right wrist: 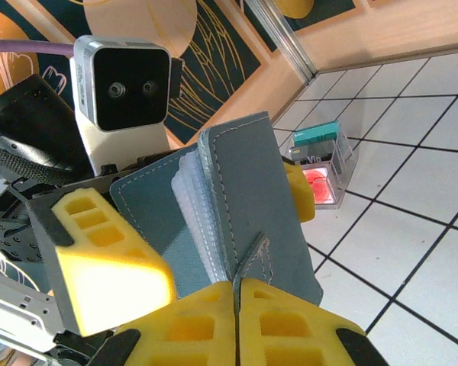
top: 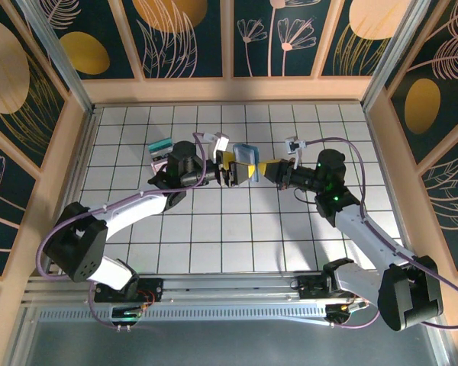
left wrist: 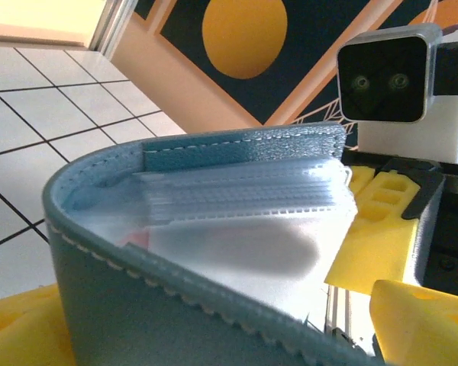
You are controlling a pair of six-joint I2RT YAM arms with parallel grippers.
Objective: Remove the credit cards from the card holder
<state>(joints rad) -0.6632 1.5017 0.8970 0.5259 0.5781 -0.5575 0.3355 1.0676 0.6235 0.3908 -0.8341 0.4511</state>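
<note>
The right end effector grips the slate-blue soft bifold card holder (right wrist: 252, 198), held clear of the white tiled worktop (top: 214, 236). Right end effector (right wrist: 237, 297) is pinched tight on an edge flap. Left end effector (top: 229, 169) is closing on the other panel, I reckon as a brace for spreading it. Clear plastic sleeves (left wrist: 244, 206) fan out; I can't spot credit cards inside. Teal and red-pink card pile (right wrist: 320, 156) lies on the tiles beyond.
</note>
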